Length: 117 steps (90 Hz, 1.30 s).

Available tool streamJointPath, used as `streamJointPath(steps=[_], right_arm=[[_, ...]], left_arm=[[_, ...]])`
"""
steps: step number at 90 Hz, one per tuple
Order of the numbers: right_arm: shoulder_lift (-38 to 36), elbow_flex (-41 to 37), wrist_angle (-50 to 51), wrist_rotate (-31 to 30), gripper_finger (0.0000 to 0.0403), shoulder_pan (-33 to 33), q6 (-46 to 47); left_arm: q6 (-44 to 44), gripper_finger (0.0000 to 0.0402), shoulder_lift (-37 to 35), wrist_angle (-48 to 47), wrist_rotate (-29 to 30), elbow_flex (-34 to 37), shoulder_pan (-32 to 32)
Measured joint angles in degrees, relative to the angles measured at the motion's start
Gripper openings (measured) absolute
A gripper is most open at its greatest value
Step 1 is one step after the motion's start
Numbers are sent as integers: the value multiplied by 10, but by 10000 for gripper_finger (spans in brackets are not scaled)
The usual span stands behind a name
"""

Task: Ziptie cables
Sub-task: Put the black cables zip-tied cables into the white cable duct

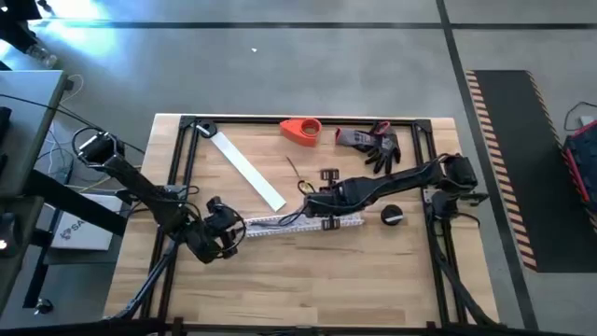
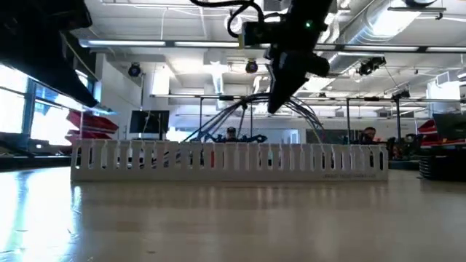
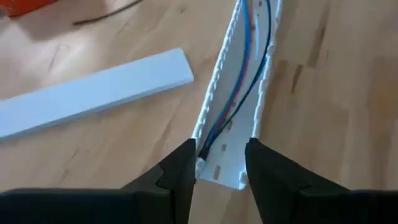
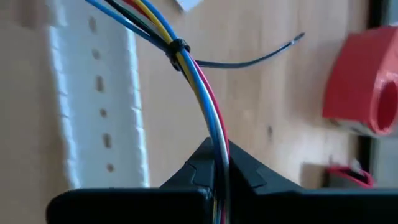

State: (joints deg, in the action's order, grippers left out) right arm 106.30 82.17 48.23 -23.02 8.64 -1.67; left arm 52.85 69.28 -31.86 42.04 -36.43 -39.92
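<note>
A white slotted channel (image 1: 298,222) lies across the middle of the table. A bundle of thin cables (image 4: 200,87) in blue, white, red, yellow and black lies partly in the channel (image 3: 239,87) and arches up out of it (image 2: 218,120). A black zip tie (image 4: 177,48) is round the bundle, its tail sticking out sideways. My right gripper (image 1: 315,201) hangs over the channel's middle, shut on the cables. My left gripper (image 1: 224,233) is at the channel's left end, both fingers above it. My left gripper is open above the channel's left end (image 3: 214,171), its two fingers clear of the side walls. The fingers come along the channel from the table's left, slanting down. The channel lies flat on the table. My right gripper pinches the cable bundle (image 4: 219,144) between its two shut fingers, a little way from the zip tie. It comes from above, pointing down (image 2: 278,102). The held part is lifted above the channel, and the cables run down on both sides into it.
A flat white strip (image 1: 247,170) lies slantwise at the far left of the channel. At the far edge are a red holder (image 1: 300,131) and dark gloves (image 1: 373,142). A black round piece (image 1: 392,217) sits by the channel's right end. A black frame (image 1: 182,159) borders the table.
</note>
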Motion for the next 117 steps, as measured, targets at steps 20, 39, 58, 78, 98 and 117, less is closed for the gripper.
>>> streamJointPath(steps=[20, 39, 58, 78, 98, 117], right_arm=[[0, -22, 16, 26, 0, 0, 21], [0, -45, 28, 26, 2, 0, 33], [0, -40, 77, 23, 44, 6, 32], [0, -38, 117, 71, 87, 9, 43], [0, -38, 169, 88, 72, 12, 44], [0, -38, 188, 130, 6, 12, 42]], left_arm=[[11, 119, 2, 0, -18, 0, 0], [25, 119, 2, 2, -16, 0, 0], [25, 119, 2, 4, -10, 0, 0], [25, 119, 2, 4, -10, 0, 0], [25, 119, 2, 4, -9, 0, 0], [25, 119, 2, 4, -8, 0, 0]])
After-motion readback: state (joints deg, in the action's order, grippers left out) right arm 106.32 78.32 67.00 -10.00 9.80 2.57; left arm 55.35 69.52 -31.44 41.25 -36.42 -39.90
